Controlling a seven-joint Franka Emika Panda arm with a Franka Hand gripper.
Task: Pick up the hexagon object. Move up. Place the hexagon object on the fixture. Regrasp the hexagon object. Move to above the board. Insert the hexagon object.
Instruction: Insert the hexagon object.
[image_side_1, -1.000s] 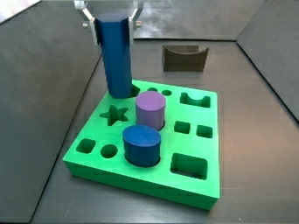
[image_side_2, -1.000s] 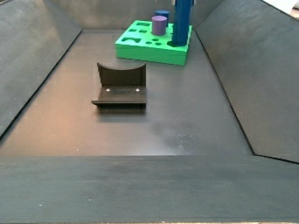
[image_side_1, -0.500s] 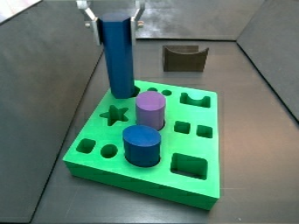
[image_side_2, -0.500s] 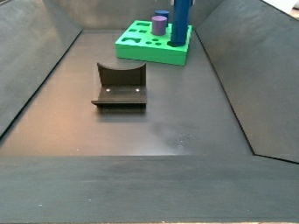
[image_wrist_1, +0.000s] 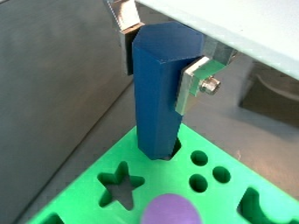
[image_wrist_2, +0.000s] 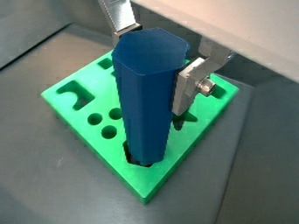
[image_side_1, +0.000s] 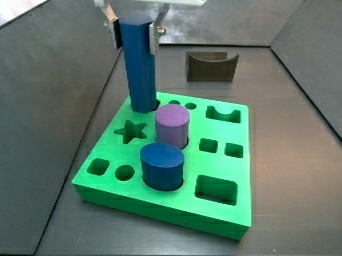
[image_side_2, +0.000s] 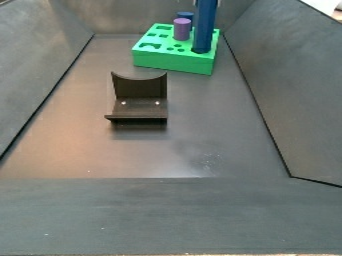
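Note:
The hexagon object, a long slim blue prism, stands upright with its lower end just over the hexagonal hole at a far corner of the green board. It shows in both wrist views and in a side view. My gripper is at the prism's upper end, with the silver fingers against its two opposite sides, shut on it. The fixture, a dark notched block, stands on the floor apart from the board and also shows in a side view.
A purple cylinder and a short dark-blue cylinder stand in holes of the board, close to the prism. Star, square and round holes are open. Sloping grey walls close in the floor on both sides.
The prism and my gripper have shifted slightly sideways over the corner hole, and the prism stands straighter. The other pieces and the fixture have not moved.

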